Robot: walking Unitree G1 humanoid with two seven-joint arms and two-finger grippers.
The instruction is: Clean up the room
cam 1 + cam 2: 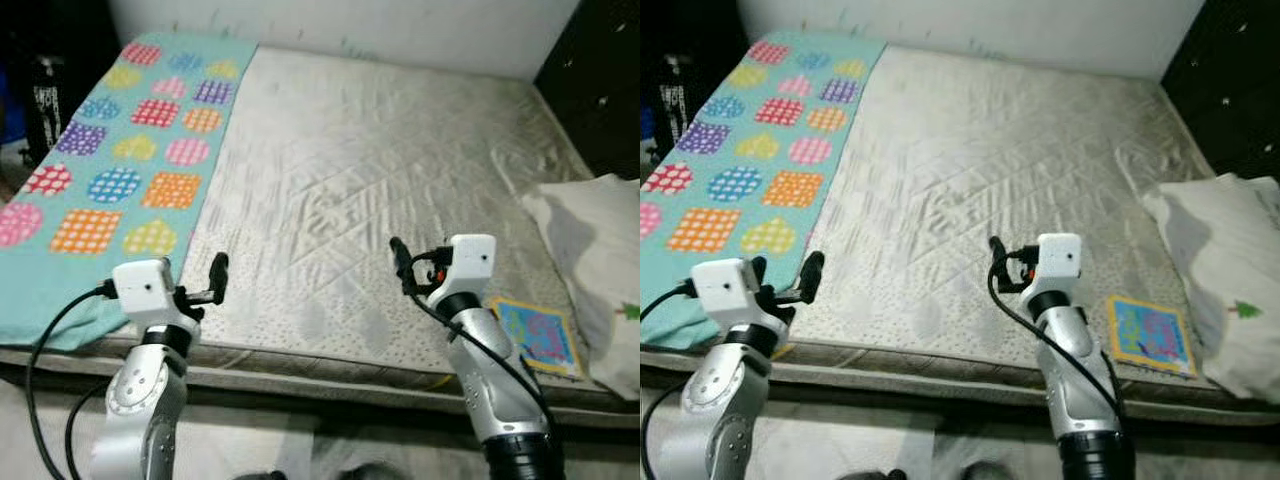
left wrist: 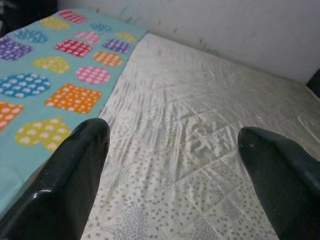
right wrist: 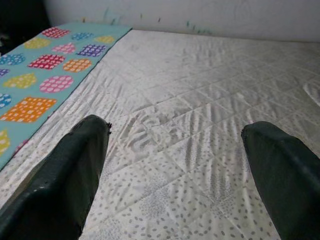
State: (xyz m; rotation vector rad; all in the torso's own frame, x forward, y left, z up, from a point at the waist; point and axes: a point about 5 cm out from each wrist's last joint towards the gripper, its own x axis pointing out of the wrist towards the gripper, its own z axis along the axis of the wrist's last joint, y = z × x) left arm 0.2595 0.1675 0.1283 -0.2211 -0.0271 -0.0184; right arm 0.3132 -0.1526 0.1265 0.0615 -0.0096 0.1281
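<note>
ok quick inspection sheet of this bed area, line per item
surface: bare quilted mattress, wrinkled
job's things: teal blanket with coloured patches lying flat along the robot's left side; white pillow at the right edge; small colourful book at the near right corner
clutter: nothing seen
grippers: left end effector and right end effector open, empty, over the near edge
cables: black cable looping from the left wrist; another along the right arm
surroundings: white wall behind; dark area on both sides

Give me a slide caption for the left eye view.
Both open grippers, left gripper and right gripper, held over a bare quilted mattress, patterned teal blanket alongside.
</note>
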